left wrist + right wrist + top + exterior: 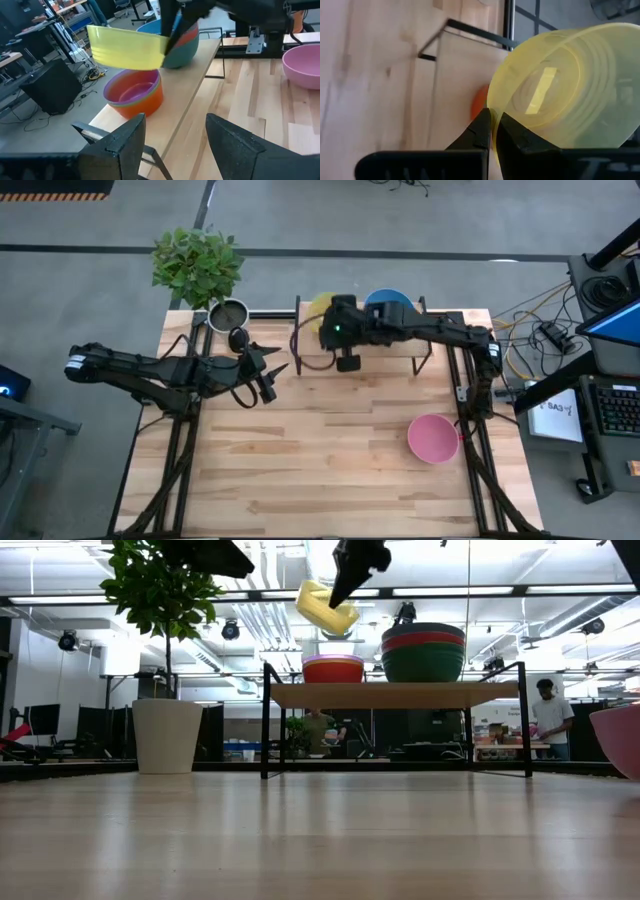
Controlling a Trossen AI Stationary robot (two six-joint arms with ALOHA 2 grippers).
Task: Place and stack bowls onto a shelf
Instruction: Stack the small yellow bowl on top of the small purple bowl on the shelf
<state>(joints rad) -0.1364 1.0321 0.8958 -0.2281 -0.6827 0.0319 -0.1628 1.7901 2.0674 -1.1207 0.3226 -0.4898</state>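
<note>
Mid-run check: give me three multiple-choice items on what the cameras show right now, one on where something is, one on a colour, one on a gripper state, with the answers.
1. Where is the pink bowl?
A. On the shelf
B. On the tabletop, near the right arm's base
C. In the left gripper

2. What colour is the bowl in the right gripper?
A. Yellow
B. Green
C. Blue

3. How does the left gripper stand?
A. Shut on a bowl
B. Open and empty
C. Shut on the plant pot

Answers:
1 B: the pink bowl sits on the slatted tabletop, off the shelf.
2 A: the right gripper pinches the rim of the yellow bowl, tilted above the orange stack.
3 B: the left gripper has its fingers spread with nothing between them.
</note>
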